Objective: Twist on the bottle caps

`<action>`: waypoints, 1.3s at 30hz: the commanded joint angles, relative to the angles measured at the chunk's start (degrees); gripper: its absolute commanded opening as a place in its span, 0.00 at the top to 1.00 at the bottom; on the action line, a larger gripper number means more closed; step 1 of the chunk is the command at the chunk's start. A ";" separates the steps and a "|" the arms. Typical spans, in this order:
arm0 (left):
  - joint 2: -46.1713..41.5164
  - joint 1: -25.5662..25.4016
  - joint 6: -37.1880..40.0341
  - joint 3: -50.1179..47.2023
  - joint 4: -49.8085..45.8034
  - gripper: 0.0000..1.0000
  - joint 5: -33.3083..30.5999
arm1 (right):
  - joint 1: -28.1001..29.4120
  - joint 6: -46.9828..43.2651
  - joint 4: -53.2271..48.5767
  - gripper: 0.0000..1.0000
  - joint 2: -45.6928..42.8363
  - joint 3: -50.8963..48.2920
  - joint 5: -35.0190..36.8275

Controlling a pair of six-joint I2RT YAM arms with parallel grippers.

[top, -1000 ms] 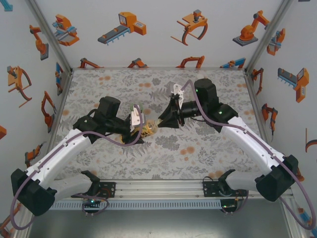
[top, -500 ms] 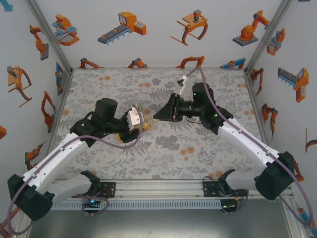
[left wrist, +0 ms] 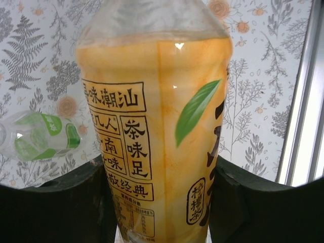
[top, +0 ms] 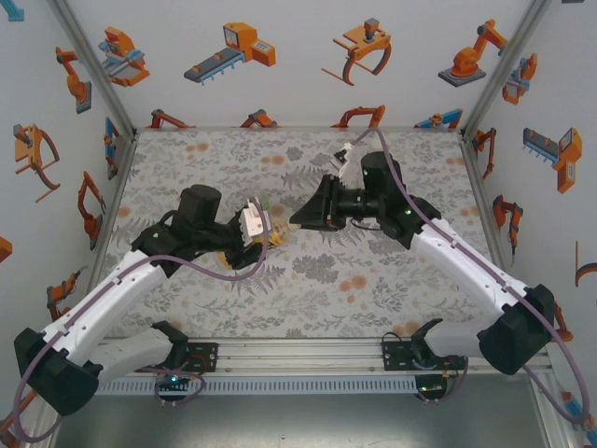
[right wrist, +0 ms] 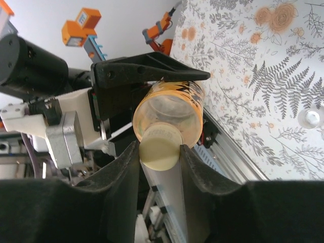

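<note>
Left fingers are clamping the yellow bottle by its body, holding it above the tabletop with the neck pointing right. The pale cap is sitting on that neck, with the nearly closed right fingers pinching it on both sides. Risks: the bottle spinning in the left hold, or the cap going on crooked and jamming.

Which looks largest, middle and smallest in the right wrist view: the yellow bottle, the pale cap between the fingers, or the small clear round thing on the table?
1. yellow bottle
2. pale cap, nearer the camera, which flatters it
3. small clear round thing, farther off, so true size is unsure
</note>
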 commanded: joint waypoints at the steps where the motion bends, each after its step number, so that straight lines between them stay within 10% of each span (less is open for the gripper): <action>1: -1.55 0.41 1.10 0.20 1.75 1.00 6.25 | -1.48 -11.21 -4.20 0.57 -0.44 3.07 -2.82; 6: -0.90 0.41 1.62 0.69 0.79 1.00 7.75 | -2.11 -26.33 -5.02 0.39 -4.09 3.68 -0.18; 19: 1.47 0.34 2.56 2.35 -2.29 1.00 12.06 | -1.98 -74.14 -11.66 0.42 -7.64 5.70 -16.18; 39: 2.08 0.30 2.61 2.89 -2.79 1.00 12.89 | 2.37 -78.31 -5.52 0.46 -3.08 5.77 -17.92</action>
